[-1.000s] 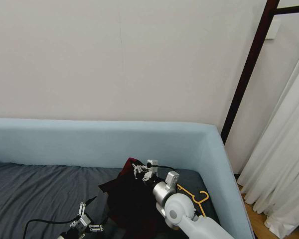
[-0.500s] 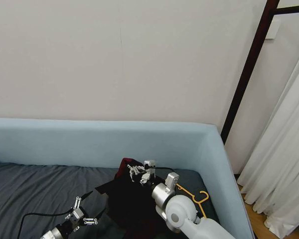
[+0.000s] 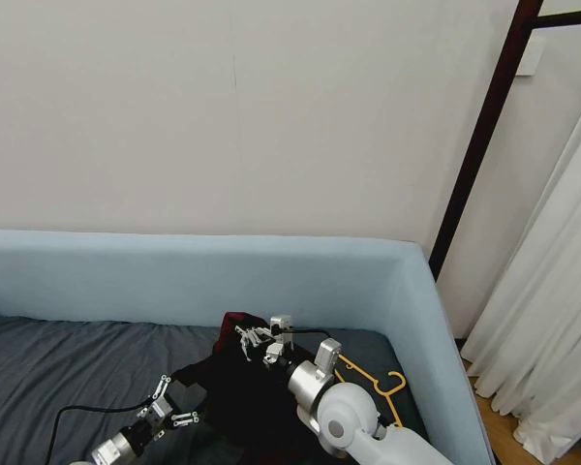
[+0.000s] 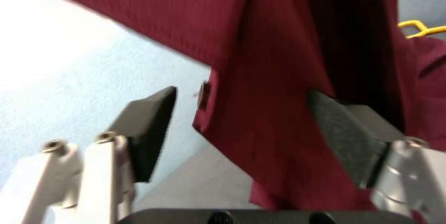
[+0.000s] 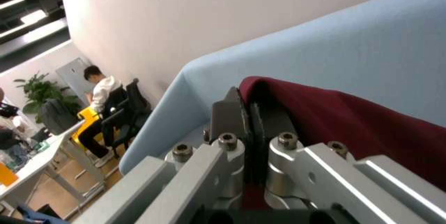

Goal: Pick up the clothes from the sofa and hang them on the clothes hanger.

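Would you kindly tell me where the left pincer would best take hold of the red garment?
Probably the loose folded edge of the red garment, the hem with the button, which sits between the open fingers of the left pincer. Come from the robot's left, over the sofa seat: the right pincer is shut on the upper fold, so this edge looks free.

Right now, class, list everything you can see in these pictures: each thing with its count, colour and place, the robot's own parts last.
garment: one, dark red, on the sofa seat near its right end
hanger: one, yellow, on the seat beside the garment
sofa: one, light blue with a dark grey seat, against the wall
rack pole: one, dark brown, upright right of the sofa
curtain: one, white, far right
wall: one, off-white, behind the sofa
left gripper: one, silver, open around the garment's edge
right gripper: one, silver, shut on the garment
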{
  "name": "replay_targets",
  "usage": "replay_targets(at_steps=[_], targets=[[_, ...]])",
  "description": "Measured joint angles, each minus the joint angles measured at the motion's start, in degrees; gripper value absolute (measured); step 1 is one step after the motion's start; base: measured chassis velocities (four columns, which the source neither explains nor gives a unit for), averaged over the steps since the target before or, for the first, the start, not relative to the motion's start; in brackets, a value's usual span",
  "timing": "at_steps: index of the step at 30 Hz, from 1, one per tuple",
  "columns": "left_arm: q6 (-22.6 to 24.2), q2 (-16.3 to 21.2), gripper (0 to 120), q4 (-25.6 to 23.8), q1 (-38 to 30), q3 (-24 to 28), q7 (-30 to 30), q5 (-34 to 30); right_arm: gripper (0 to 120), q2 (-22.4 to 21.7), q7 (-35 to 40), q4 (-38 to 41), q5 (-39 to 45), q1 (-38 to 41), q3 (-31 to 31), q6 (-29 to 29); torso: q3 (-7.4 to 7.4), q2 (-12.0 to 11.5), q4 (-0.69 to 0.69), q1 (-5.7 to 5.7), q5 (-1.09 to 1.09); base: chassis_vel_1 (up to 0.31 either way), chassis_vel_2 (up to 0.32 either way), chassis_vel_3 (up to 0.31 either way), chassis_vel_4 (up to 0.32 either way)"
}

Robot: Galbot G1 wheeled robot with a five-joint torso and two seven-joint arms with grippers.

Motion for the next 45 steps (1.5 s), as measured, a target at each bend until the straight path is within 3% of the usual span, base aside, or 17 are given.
replay_targets(at_steps=[20,27,30,32,34,39,45], targets=[[-1.15,0.52,1,-2.49,1.87,-0.97,-0.62,-1.0,0,0.41,0.15,-1.4,-1.21,-0.01,-0.37,-0.05,0.0,0.0,-0.01,0.0,0.0,0.0,0.0,0.0,0.0],[0.69,2.02,1,-5.06,3.16,-1.96,3.57,-6.07,0,0.87,3.22,-2.86,-2.8,0.29,-0.14,-0.33,0.0,0.01,-0.01,0.0,0.0,0.0,0.0,0.0,0.0],[2.81,2.92,1,-5.86,3.98,-2.39,8.6,-9.87,1,1.83,9.36,-3.8,-5.15,0.76,-0.02,-3.99,0.0,0.0,-0.01,0.0,0.0,0.0,0.0,0.0,0.0],[5.61,3.33,1,-5.56,4.7,-3.4,15.52,-11.89,11,3.72,19.15,-5.98,-7.3,1.75,-0.16,-9.33,0.0,0.0,-0.01,0.0,-0.01,0.0,0.0,0.0,0.0],[7.43,3.34,1,-4.34,5.03,-4.42,21.26,-12.6,21,6.55,24.37,-9.37,-9.04,2.81,-0.6,-11.03,0.0,0.0,0.0,0.0,0.0,0.0,0.0,0.0,0.0],[9.09,3.05,1,-2.1,5.33,-4.87,26.21,-12.95,37,8.87,23.58,-14.42,-14.72,3.72,-2.11,-10.11,0.0,0.0,0.02,0.0,-0.01,0.0,0.0,0.0,0.0],[9.52,2.68,1,-0.53,4.69,-4.51,24.61,-15.21,59,10.22,23.11,-16.14,-20.02,3.51,-6.03,-12.86,0.0,0.0,0.0,0.0,-0.01,0.0,0.0,0.0,0.0]])
